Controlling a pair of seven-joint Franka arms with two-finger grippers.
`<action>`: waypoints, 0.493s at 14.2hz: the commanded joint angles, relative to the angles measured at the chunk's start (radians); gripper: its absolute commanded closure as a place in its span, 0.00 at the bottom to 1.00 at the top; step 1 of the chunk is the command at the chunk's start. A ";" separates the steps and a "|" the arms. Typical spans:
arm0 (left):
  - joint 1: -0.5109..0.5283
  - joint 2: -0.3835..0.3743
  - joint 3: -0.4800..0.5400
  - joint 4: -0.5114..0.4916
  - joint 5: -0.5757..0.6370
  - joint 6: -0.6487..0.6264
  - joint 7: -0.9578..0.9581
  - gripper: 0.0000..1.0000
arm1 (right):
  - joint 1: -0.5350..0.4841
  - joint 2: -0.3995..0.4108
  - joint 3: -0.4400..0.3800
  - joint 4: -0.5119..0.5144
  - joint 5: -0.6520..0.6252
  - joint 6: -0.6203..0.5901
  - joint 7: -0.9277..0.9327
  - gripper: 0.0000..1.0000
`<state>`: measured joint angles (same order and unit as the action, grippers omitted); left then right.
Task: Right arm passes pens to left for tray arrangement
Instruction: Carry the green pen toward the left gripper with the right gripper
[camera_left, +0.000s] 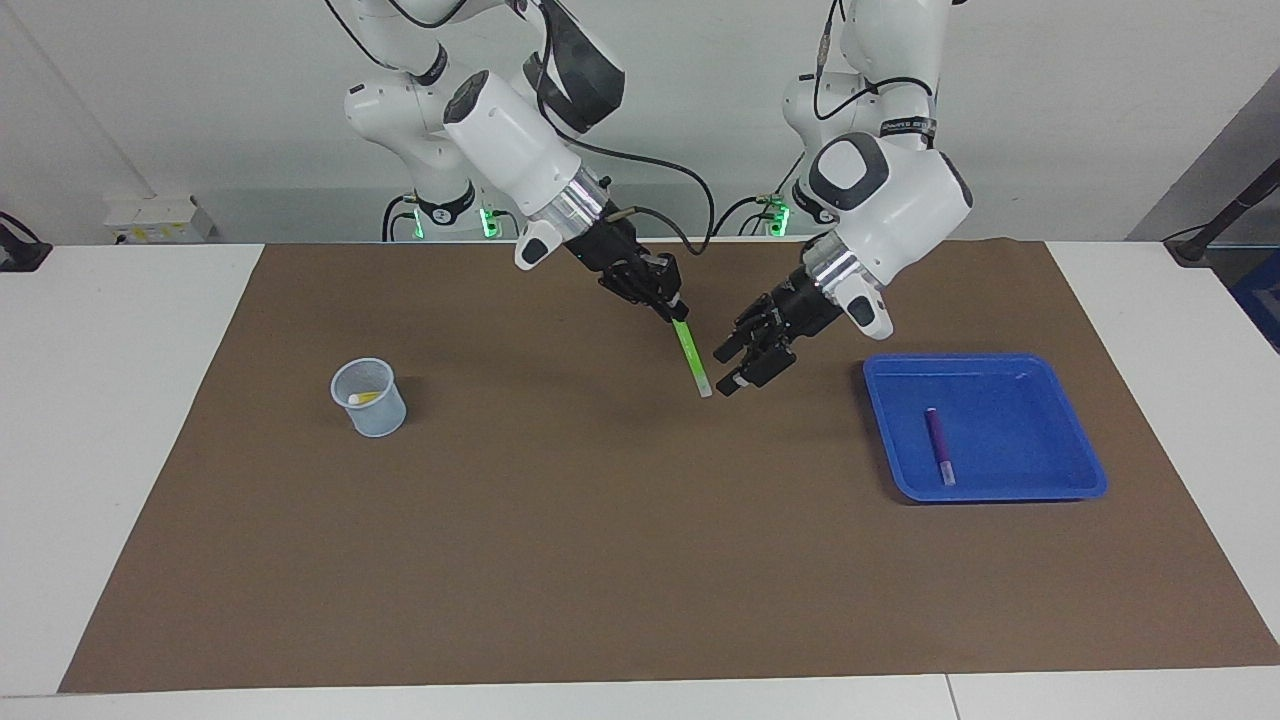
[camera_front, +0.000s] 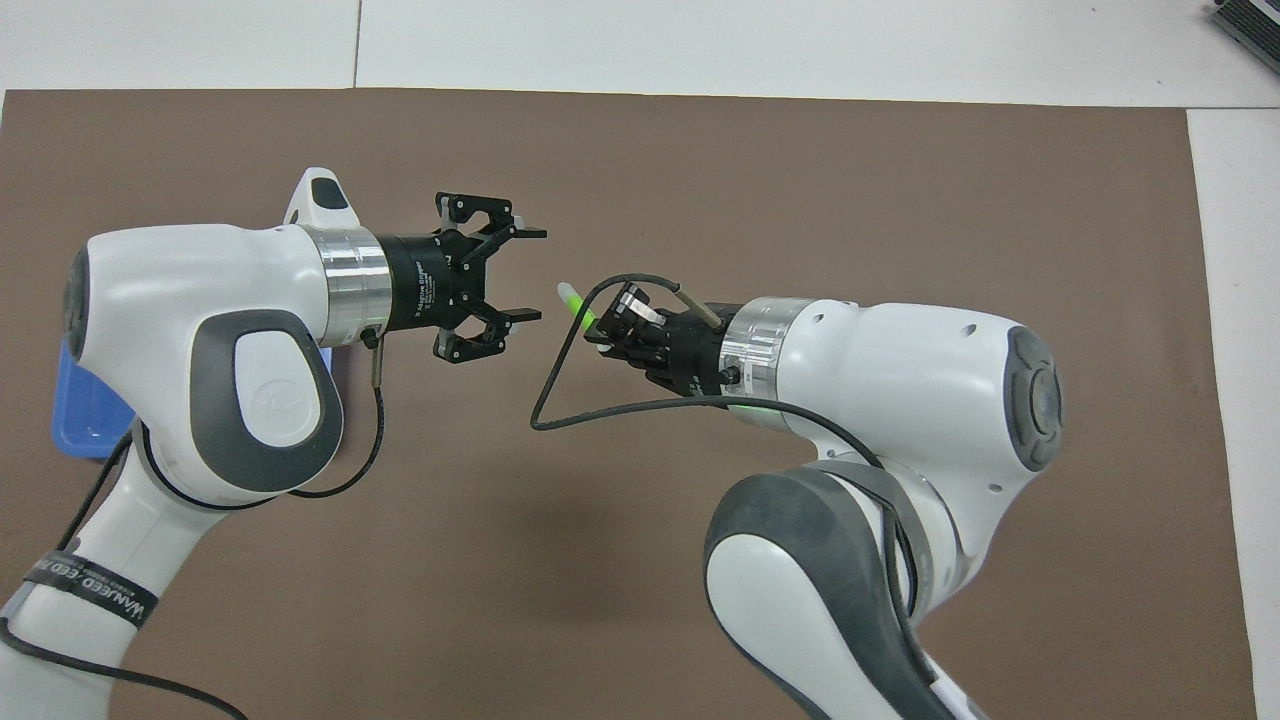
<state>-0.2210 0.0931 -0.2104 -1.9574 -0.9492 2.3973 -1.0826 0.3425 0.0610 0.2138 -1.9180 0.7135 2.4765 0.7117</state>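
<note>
My right gripper (camera_left: 668, 302) (camera_front: 612, 325) is shut on the upper end of the green pen (camera_left: 692, 358) (camera_front: 571, 299), which hangs slanted over the middle of the mat, pale tip down. Beside that tip, a short gap away, my left gripper (camera_left: 729, 371) (camera_front: 530, 274) is open with nothing between its fingers. At the left arm's end of the mat, the purple pen (camera_left: 938, 446) lies in the blue tray (camera_left: 1010, 400) (camera_front: 85, 425). The yellow pen (camera_left: 362, 397) sits in a small pale-blue cup (camera_left: 372, 410).
The cup stands on the brown mat (camera_left: 600, 560) toward the right arm's end. A black cable (camera_front: 560, 400) loops down from the right wrist. White table borders the mat on three sides.
</note>
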 joint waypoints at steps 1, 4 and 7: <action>-0.027 -0.046 0.009 -0.054 -0.049 0.028 -0.037 0.25 | 0.000 -0.001 0.002 -0.001 0.026 0.013 0.005 1.00; -0.063 -0.049 0.009 -0.069 -0.094 0.093 -0.091 0.32 | 0.000 -0.001 0.002 -0.001 0.026 0.013 0.005 1.00; -0.077 -0.049 0.011 -0.071 -0.100 0.112 -0.111 0.47 | 0.000 -0.001 0.002 -0.001 0.026 0.013 0.005 1.00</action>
<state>-0.2793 0.0797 -0.2108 -1.9886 -1.0257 2.4808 -1.1681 0.3425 0.0610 0.2138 -1.9180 0.7137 2.4765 0.7118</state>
